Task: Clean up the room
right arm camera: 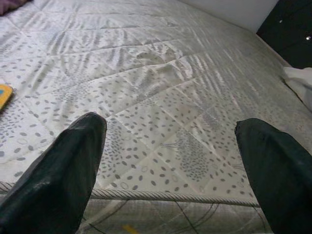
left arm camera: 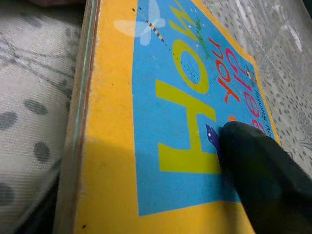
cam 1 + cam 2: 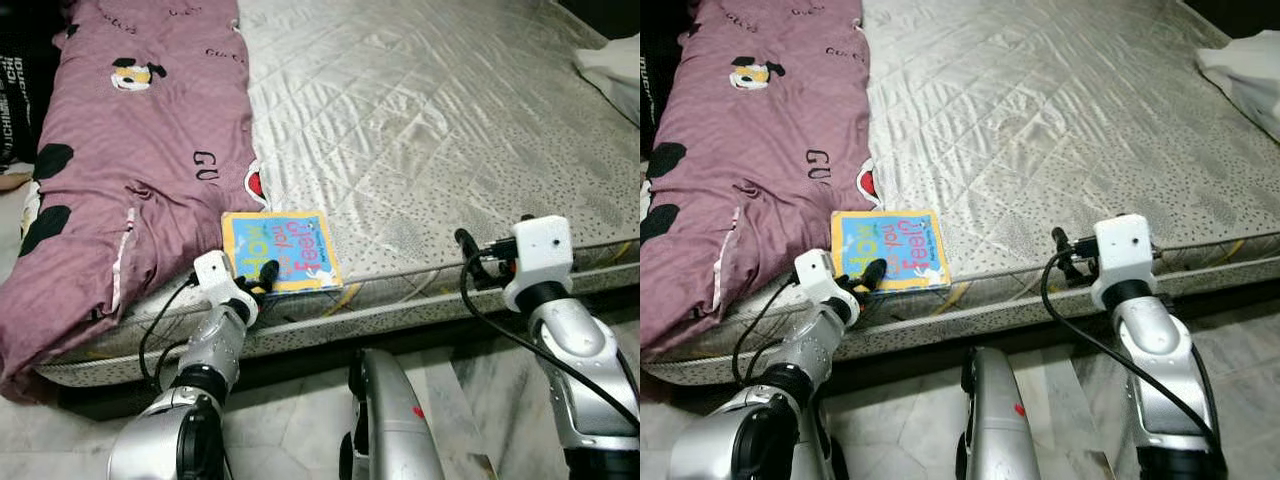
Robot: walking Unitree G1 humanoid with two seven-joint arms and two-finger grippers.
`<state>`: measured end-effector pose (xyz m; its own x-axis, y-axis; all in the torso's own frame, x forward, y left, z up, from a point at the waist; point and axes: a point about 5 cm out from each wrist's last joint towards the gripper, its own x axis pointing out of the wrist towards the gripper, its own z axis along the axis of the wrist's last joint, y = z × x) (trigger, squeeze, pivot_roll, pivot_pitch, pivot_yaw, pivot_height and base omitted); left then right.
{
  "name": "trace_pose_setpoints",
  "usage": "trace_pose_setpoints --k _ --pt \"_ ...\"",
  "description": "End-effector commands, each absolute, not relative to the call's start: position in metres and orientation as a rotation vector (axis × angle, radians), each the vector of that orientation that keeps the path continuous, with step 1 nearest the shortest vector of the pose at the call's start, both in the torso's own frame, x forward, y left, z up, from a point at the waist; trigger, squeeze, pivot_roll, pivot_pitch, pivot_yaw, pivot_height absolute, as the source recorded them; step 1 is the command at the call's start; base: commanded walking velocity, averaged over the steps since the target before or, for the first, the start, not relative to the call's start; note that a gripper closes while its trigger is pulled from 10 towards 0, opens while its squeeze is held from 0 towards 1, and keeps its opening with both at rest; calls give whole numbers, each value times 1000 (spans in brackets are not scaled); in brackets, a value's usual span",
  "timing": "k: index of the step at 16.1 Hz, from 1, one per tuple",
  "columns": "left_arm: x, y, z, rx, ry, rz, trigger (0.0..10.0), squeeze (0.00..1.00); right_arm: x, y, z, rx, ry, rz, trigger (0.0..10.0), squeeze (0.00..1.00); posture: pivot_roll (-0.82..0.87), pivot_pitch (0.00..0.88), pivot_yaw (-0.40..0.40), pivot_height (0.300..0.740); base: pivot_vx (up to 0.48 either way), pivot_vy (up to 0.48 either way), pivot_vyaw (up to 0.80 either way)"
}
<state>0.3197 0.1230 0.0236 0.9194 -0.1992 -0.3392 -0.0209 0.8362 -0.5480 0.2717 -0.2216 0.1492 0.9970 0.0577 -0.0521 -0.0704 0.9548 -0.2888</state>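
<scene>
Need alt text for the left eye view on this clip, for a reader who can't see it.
The robot's left hand rests a black finger on a blue and yellow book lying at the near edge of a bare quilted mattress. A purple blanket covers the mattress's left side. The right hand hovers at the near edge, further right.

**Around the bed**

A wide quilted silver-grey mattress (image 3: 420,130) with a dotted leaf print fills most of the view, its piped edge facing the pale marbled floor tiles (image 3: 300,420). A bunched white cloth (image 3: 612,70) lies at its far right edge. Dark furniture (image 1: 292,29) stands beyond that corner.
</scene>
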Motion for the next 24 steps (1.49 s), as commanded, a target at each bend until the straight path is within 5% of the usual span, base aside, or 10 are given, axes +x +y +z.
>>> trace_pose_setpoints --k 1,16,20,24 --pt "306 106 7 -598 507 -140 0 0 274 -222 149 -301 40 66 10000 0 -222 41 -119 535 0 0 0" --pt "315 120 16 -490 431 -109 0 0 298 -200 153 -277 -31 114 10000 0 -160 0 -122 535 0 0 0" --pt "339 123 52 -288 238 -127 0 0 311 -184 154 -240 -72 123 10000 0 -130 0 -94 535 0 0 0" --pt "346 157 81 -181 27 -82 0 0 319 -154 139 -76 -45 128 10000 0 -42 0 -39 535 0 0 0"
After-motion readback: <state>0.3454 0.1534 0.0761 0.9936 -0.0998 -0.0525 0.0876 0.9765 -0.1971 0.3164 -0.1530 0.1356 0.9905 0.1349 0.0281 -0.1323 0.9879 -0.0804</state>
